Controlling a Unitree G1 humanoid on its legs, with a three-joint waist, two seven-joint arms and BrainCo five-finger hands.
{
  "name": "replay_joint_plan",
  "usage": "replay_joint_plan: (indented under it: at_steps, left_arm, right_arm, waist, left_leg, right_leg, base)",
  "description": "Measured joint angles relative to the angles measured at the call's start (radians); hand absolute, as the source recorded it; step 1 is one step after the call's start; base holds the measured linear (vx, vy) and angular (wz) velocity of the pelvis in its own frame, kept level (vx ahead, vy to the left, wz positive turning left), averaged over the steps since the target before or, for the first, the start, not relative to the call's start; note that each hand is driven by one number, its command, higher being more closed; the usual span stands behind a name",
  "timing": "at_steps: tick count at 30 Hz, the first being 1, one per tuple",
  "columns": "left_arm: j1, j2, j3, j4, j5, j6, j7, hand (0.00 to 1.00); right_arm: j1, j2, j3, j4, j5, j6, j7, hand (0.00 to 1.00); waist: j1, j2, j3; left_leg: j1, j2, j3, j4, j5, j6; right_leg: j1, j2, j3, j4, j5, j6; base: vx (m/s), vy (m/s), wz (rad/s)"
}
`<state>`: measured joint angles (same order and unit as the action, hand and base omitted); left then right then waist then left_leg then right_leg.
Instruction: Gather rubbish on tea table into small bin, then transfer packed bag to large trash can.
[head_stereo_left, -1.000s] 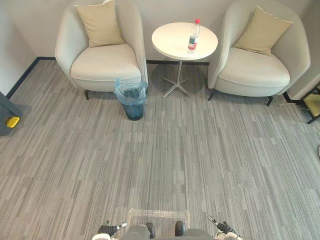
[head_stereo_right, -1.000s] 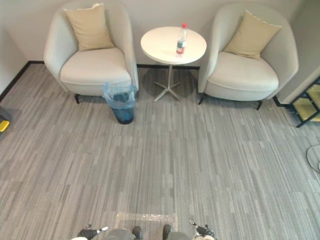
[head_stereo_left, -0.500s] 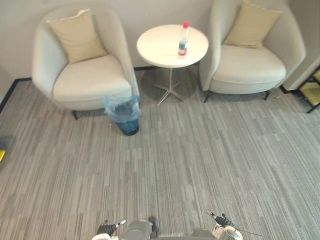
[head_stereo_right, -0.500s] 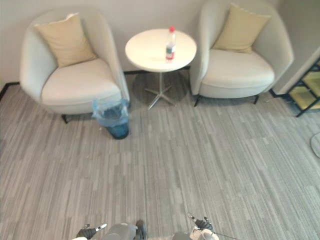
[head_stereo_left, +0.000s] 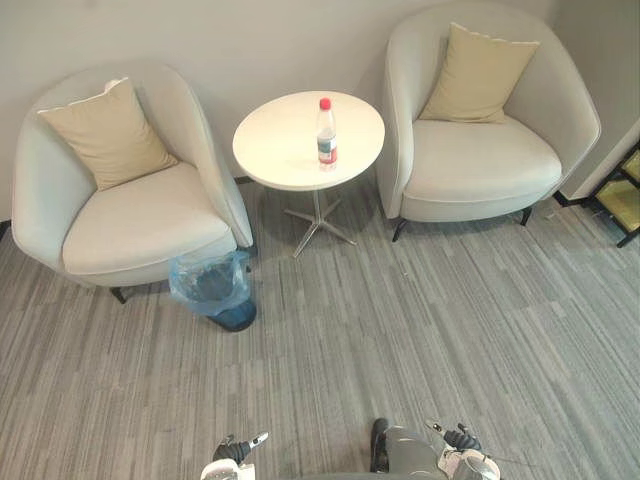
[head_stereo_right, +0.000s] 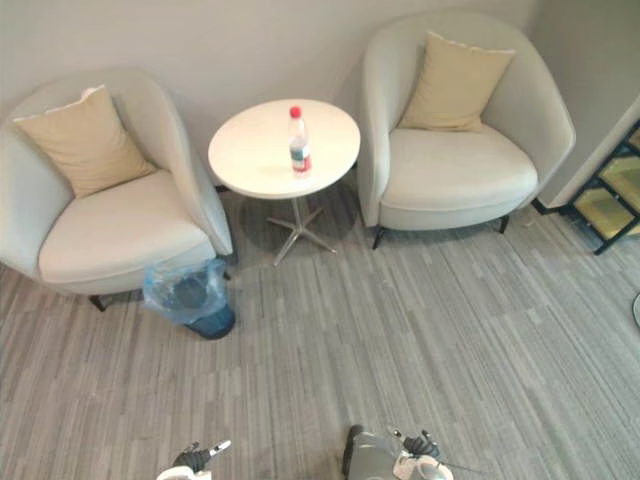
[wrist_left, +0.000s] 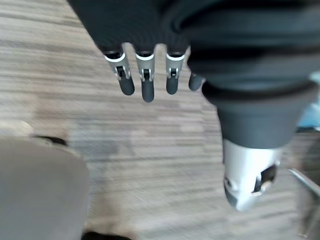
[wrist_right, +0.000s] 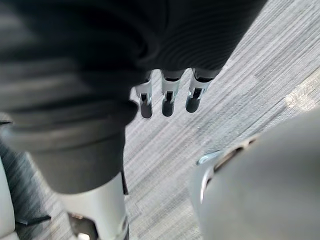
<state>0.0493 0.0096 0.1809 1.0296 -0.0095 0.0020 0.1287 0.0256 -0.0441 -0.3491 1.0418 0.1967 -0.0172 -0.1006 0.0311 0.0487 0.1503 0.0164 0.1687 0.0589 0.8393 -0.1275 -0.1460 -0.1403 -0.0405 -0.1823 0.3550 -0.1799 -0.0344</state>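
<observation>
Two pale armchairs stand against the wall with a round white desk (head_stereo_left: 280, 150) between them. The left armchair (head_stereo_left: 130, 225) holds a tan cushion (head_stereo_left: 105, 135) leaning on its back. Just beside that chair's front right corner, on the grey carpet floor (head_stereo_left: 400, 320), sits the small bin (head_stereo_left: 232, 316), lined with a blue bag (head_stereo_left: 190, 285) whose crumpled rim spills over the edge. Its inside is dark, and I cannot tell what lies in it. On the desk one plastic bottle (head_stereo_left: 326, 133) with a red cap stands upright, a little right of the middle and clear of the edges. The right armchair (head_stereo_left: 480, 170) carries a second tan cushion (head_stereo_left: 477, 75), also propped on its back.

Well short of the furniture, at the near edge of the eye views, the left robot hand (wrist_left: 146, 85) hangs over the carpet, fingers straight and released, holding nothing. The right robot hand (wrist_right: 167, 97) hangs likewise, fingers straight, released and empty.
</observation>
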Motion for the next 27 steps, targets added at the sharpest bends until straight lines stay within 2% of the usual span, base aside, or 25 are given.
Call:
replay_joint_plan:
  at_steps: [1,2,3,4,5,6,7,9,10,11,12,13,14,15,16,17,19,22,24,25,26,27]
  left_arm:
    - [0.001,0.003,-0.006,-0.026,0.001,-0.006,-0.002,0.00]
    - [0.001,0.004,-0.005,-0.030,-0.001,-0.007,-0.002,0.00]
    - [-0.001,0.007,-0.009,-0.041,-0.015,-0.010,-0.001,0.00]
    - [-0.004,0.008,-0.024,-0.049,-0.023,-0.014,-0.001,0.00]
    - [-0.006,0.008,-0.028,-0.052,-0.024,-0.015,-0.002,0.00]
    - [-0.006,0.007,-0.040,-0.056,-0.031,-0.016,-0.001,0.00]
    - [-0.005,0.008,-0.046,-0.055,-0.031,-0.016,0.000,0.00]
    - [-0.006,0.011,-0.056,-0.055,-0.035,-0.017,0.001,0.00]
    - [-0.017,0.031,-0.071,-0.046,-0.030,-0.016,0.000,0.00]
    - [-0.023,0.037,-0.055,-0.039,-0.033,-0.016,-0.003,0.00]
    - [-0.024,0.033,-0.042,-0.037,-0.032,-0.014,-0.001,0.00]
    - [-0.024,0.032,-0.042,-0.027,-0.033,-0.012,-0.001,0.00]
    - [-0.024,0.034,-0.042,-0.021,-0.034,-0.011,-0.002,0.00]
    - [-0.026,0.040,-0.042,-0.017,-0.036,-0.008,-0.004,0.00]
    - [-0.025,0.043,-0.042,-0.013,-0.038,0.003,-0.005,0.00]
    - [-0.021,0.044,-0.041,-0.003,-0.042,0.006,-0.006,0.00]
    - [-0.018,0.044,-0.041,0.003,-0.041,0.007,-0.007,0.00]
    - [-0.020,0.037,-0.034,0.003,-0.040,0.006,-0.013,0.00]
    - [-0.018,0.031,-0.017,0.003,-0.039,0.007,-0.017,0.00]
    - [-0.009,0.031,-0.013,0.003,-0.033,0.005,-0.019,0.00]
    - [-0.005,0.034,-0.012,0.002,-0.033,0.005,-0.019,0.00]
    - [0.001,0.033,0.010,0.004,-0.032,0.004,-0.019,0.00]
  right_arm:
    - [0.003,0.002,0.003,0.001,0.000,0.000,-0.003,0.00]
    - [0.002,0.003,0.008,0.001,0.001,0.000,-0.004,0.00]
    - [-0.001,0.006,0.007,0.007,0.002,0.000,-0.005,0.00]
    - [-0.006,0.006,0.007,0.018,0.002,0.001,-0.009,0.00]
    - [-0.006,0.006,0.007,0.019,0.002,0.001,-0.011,0.00]
    - [-0.008,0.007,0.007,0.020,0.002,0.002,-0.014,0.00]
    - [-0.007,0.006,0.005,0.021,0.002,0.002,-0.016,0.00]
    - [-0.010,-0.002,-0.001,0.038,0.000,0.003,-0.018,0.00]
    - [-0.018,0.016,-0.005,0.047,0.000,0.006,-0.018,0.00]
    - [-0.018,0.028,-0.008,0.049,-0.001,0.008,-0.017,0.00]
    - [-0.017,0.032,-0.003,0.043,-0.001,0.009,-0.017,0.00]
    - [-0.013,0.036,-0.001,0.035,-0.002,0.010,-0.014,0.00]
    - [-0.014,0.036,0.000,0.030,-0.003,0.008,-0.011,0.00]
    - [-0.012,0.038,0.001,0.013,-0.002,0.006,-0.006,0.00]
    - [-0.003,0.038,0.008,-0.007,-0.002,0.003,-0.003,0.00]
    - [0.005,0.037,0.016,-0.020,-0.003,0.001,0.000,0.00]
    - [0.013,0.037,0.016,-0.042,-0.003,0.000,0.004,0.00]
    - [0.014,0.035,0.007,-0.044,-0.004,-0.001,0.006,0.00]
    - [0.013,0.032,0.007,-0.042,-0.005,-0.001,0.009,0.00]
    - [0.016,0.033,0.005,-0.036,-0.004,-0.001,0.011,0.00]
    - [0.016,0.035,0.004,-0.034,-0.003,-0.001,0.011,0.00]
    - [0.027,0.044,-0.002,-0.023,0.003,-0.001,0.012,0.00]
  waist:
    - [0.009,-0.003,0.002]
    - [0.013,-0.006,0.004]
    - [0.018,-0.012,0.007]
    - [0.024,-0.014,0.008]
    - [0.026,-0.013,0.008]
    - [0.029,-0.014,0.008]
    - [0.029,-0.011,0.007]
    - [0.043,-0.014,0.002]
    - [0.051,-0.048,-0.007]
    - [0.052,-0.065,-0.007]
    - [0.060,-0.066,-0.007]
    - [0.062,-0.067,-0.007]
    - [0.062,-0.067,-0.007]
    - [0.049,-0.072,-0.004]
    - [0.033,-0.076,0.002]
    - [0.029,-0.069,0.005]
    - [0.027,-0.070,0.008]
    - [0.022,-0.064,0.012]
    - [0.017,-0.059,0.014]
    - [0.013,-0.062,0.013]
    - [0.011,-0.068,0.010]
    - [0.004,-0.088,-0.002]
  left_leg:
    - [-0.084,0.019,0.019,0.109,-0.043,0.013]
    - [-0.114,0.019,0.029,0.125,-0.060,0.015]
    - [-0.176,0.012,0.065,0.095,-0.095,0.040]
    - [-0.226,0.002,0.107,-0.006,-0.116,0.066]
    - [-0.242,-0.008,0.120,-0.067,-0.119,0.073]
    - [-0.258,-0.043,0.138,-0.255,-0.108,0.077]
    - [-0.256,-0.081,0.132,-0.479,-0.052,0.070]
    - [-0.240,-0.108,0.103,-0.564,0.082,0.081]
    - [-0.227,-0.152,0.114,-0.576,0.060,0.138]
    - [-0.225,-0.168,0.135,-0.552,0.017,0.162]
    - [-0.207,-0.171,0.159,-0.537,-0.004,0.170]
    - [-0.152,-0.181,0.179,-0.558,-0.029,0.178]
    - [-0.128,-0.188,0.183,-0.572,-0.036,0.181]
    - [-0.076,-0.203,0.182,-0.593,-0.046,0.186]
    - [-0.007,-0.213,0.170,-0.614,-0.064,0.187]
    - [0.052,-0.214,0.163,-0.635,-0.074,0.184]
    - [0.145,-0.211,0.147,-0.696,-0.076,0.182]
    - [0.233,-0.179,0.119,-0.746,-0.086,0.168]
    - [0.259,-0.154,0.093,-0.754,-0.095,0.162]
    - [0.268,-0.145,0.061,-0.752,-0.110,0.143]
    - [0.271,-0.147,0.050,-0.751,-0.117,0.136]
    - [0.296,-0.156,0.007,-0.747,-0.156,0.114]
  right_leg:
    - [0.057,0.010,-0.003,-0.030,-0.013,-0.009]
    - [0.078,0.011,-0.004,-0.044,-0.015,-0.008]
    - [0.122,0.008,-0.005,-0.079,-0.014,-0.002]
    - [0.163,0.004,-0.004,-0.115,-0.016,0.010]
    - [0.178,0.003,-0.005,-0.129,-0.019,0.015]
    - [0.208,-0.005,-0.005,-0.158,-0.027,0.026]
    - [0.239,-0.010,-0.003,-0.191,-0.035,0.041]
    - [0.267,-0.008,0.021,-0.228,-0.039,0.055]
    - [0.276,-0.047,0.040,-0.240,-0.055,0.077]
    - [0.279,-0.072,0.057,-0.202,-0.065,0.086]
    - [0.261,-0.083,0.097,-0.137,-0.071,0.094]
    - [0.197,-0.097,0.147,0.047,-0.081,0.115]
    - [0.154,-0.104,0.161,0.164,-0.076,0.131]
    - [0.074,-0.122,0.173,0.368,-0.040,0.182]
    - [0.010,-0.137,0.164,0.552,-0.024,0.203]
    - [-0.037,-0.150,0.130,0.636,-0.028,0.197]
    - [-0.089,-0.166,0.068,0.639,-0.051,0.162]
    - [-0.162,-0.159,0.008,0.454,-0.068,0.130]
    - [-0.180,-0.114,0.043,0.279,-0.037,0.116]
    - [-0.164,-0.073,0.114,0.129,0.034,0.115]
    - [-0.161,-0.068,0.138,0.090,0.063,0.111]
    - [-0.155,-0.066,0.174,0.070,0.124,0.089]
  base:
    - [0.28,-0.090,0.00]
    - [0.26,-0.041,-0.13]
    - [0.24,0.001,-0.11]
    - [0.24,0.023,-0.04]
    - [0.30,0.079,0.00]
    - [0.36,0.127,0.05]
    - [0.38,0.147,0.05]
    - [0.34,0.148,-0.16]
    - [0.58,0.203,-0.28]
    - [0.68,0.236,-0.33]
    - [0.65,0.235,-0.53]
    - [0.35,0.156,-0.51]
    - [0.33,0.157,-0.28]
    - [0.35,0.116,0.12]
    - [0.51,0.144,0.25]
    - [0.51,0.081,0.27]
    - [0.45,0.019,0.24]
    - [0.42,-0.066,0.34]
    - [0.41,-0.179,0.43]
    - [0.24,-0.149,0.45]
    - [0.44,-0.300,0.74]
    - [0.43,-0.295,0.58]
